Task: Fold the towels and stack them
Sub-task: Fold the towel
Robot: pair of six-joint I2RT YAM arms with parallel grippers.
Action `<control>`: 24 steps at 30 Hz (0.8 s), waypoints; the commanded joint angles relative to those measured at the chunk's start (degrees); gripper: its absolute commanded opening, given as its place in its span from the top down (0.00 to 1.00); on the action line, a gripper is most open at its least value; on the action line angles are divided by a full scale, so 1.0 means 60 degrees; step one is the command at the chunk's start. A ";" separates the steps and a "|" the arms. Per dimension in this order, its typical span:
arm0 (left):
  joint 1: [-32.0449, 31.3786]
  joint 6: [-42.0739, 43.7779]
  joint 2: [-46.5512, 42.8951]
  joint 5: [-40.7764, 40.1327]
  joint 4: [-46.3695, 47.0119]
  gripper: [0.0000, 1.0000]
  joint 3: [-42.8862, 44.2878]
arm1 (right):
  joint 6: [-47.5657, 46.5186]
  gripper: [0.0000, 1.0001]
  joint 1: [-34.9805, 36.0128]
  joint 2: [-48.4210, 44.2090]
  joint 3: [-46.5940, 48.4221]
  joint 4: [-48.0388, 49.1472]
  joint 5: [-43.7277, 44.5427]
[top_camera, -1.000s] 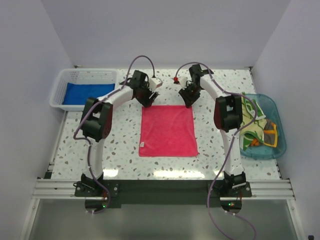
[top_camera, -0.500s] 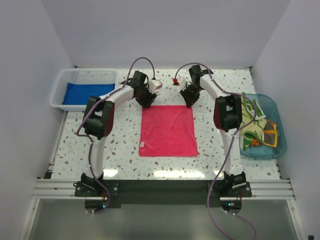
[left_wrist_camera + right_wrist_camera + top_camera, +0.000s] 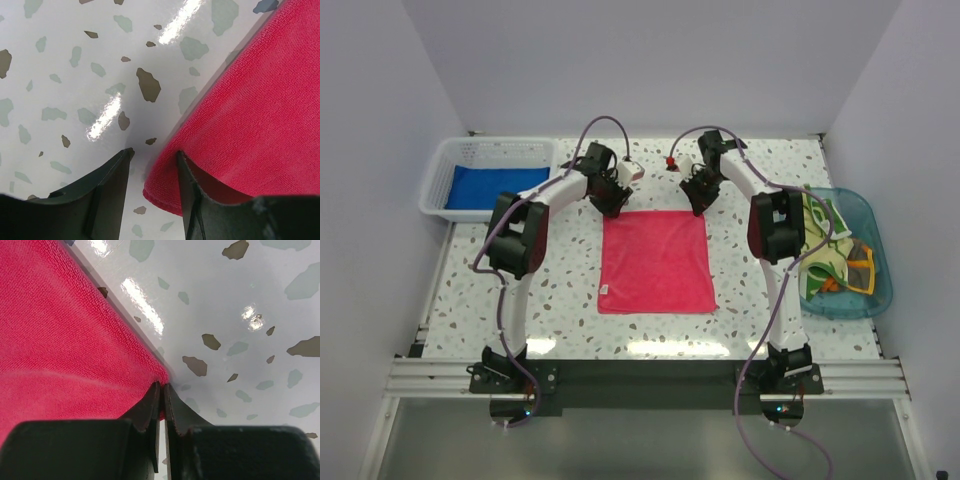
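A pink towel point(image 3: 656, 262) lies flat and unfolded in the middle of the table. My left gripper point(image 3: 612, 207) is down at its far left corner. In the left wrist view the jaws point(image 3: 154, 152) stand apart, with that corner of the pink towel point(image 3: 250, 100) lying between them against the right finger point(image 3: 192, 192). My right gripper point(image 3: 698, 207) is at the far right corner. In the right wrist view it point(image 3: 162, 385) is shut on the tip of the pink towel point(image 3: 65, 340). A blue towel point(image 3: 495, 186) lies in the white basket point(image 3: 470, 146).
The clear blue tub point(image 3: 865, 212) stands at the right edge. It holds a green and yellow towel point(image 3: 820, 216) and a dark grey one with orange trim point(image 3: 860, 270), both crumpled. The speckled tabletop point(image 3: 560, 300) surrounds the pink towel.
The right jaws have closed onto the far right corner. The left jaws have narrowed around the far left corner. Both arms have barely moved, and the towel lies as before.
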 commanded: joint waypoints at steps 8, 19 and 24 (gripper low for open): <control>0.0320 0.0198 -0.0017 -0.0338 -0.1052 0.51 -0.0041 | -0.0117 1.00 -0.0022 0.0238 -0.0573 -0.0296 0.0488; 0.0320 -0.0637 -0.0809 0.0146 0.0383 0.51 -0.0026 | -0.0030 1.00 -0.0007 0.0121 -0.0617 -0.0150 0.0502; 0.0320 -0.0550 -0.0970 0.0394 0.0326 0.51 -0.0011 | -0.0030 1.00 0.0007 0.0033 -0.0661 -0.0120 0.0532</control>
